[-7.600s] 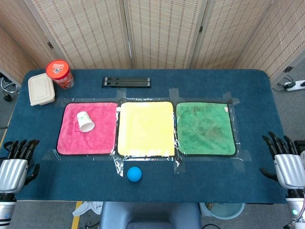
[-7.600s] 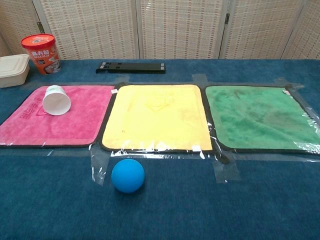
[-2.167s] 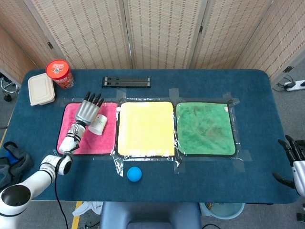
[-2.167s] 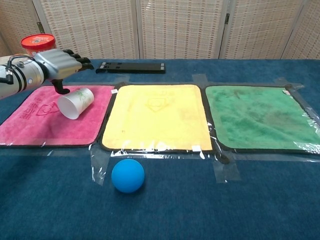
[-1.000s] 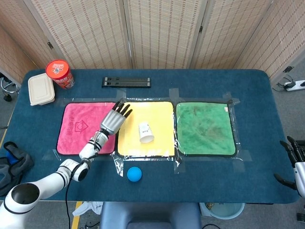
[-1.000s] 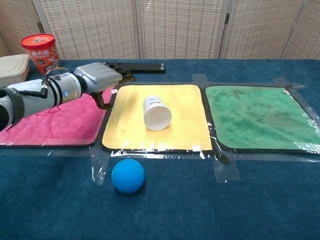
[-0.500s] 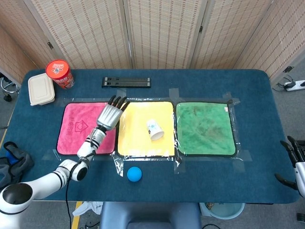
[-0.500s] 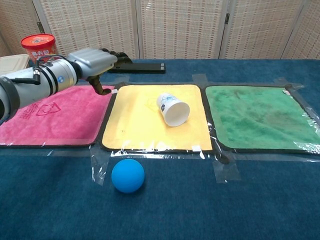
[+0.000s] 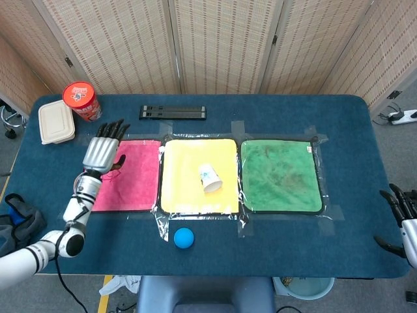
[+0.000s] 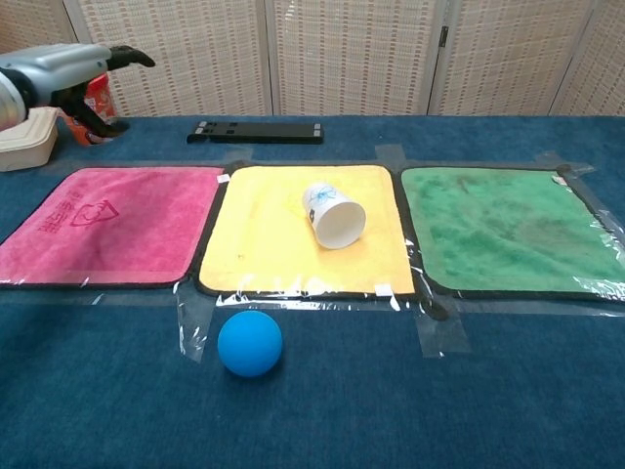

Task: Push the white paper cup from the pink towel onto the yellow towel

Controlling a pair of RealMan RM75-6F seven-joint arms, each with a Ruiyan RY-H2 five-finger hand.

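The white paper cup (image 9: 210, 178) (image 10: 334, 215) lies on its side on the yellow towel (image 9: 186, 189) (image 10: 259, 244), right of its middle, mouth toward the front right. The pink towel (image 9: 133, 179) (image 10: 107, 230) to its left is bare. My left hand (image 9: 101, 153) (image 10: 63, 68) hangs above the pink towel's far left corner, fingers spread, holding nothing, well apart from the cup. My right hand (image 9: 405, 225) sits at the table's right front edge with fingers spread and empty; the chest view does not show it.
A green towel (image 9: 281, 175) (image 10: 508, 230) lies right of the yellow one. A blue ball (image 9: 184, 238) (image 10: 250, 343) sits in front of the towels. A red tub (image 9: 81, 100), a beige lidded box (image 9: 55, 122) and a black bar (image 9: 172, 113) stand at the back left.
My left hand has drawn back leftward from the yellow towel's edge to the pink towel's far left corner. The cup has settled slightly on the yellow towel.
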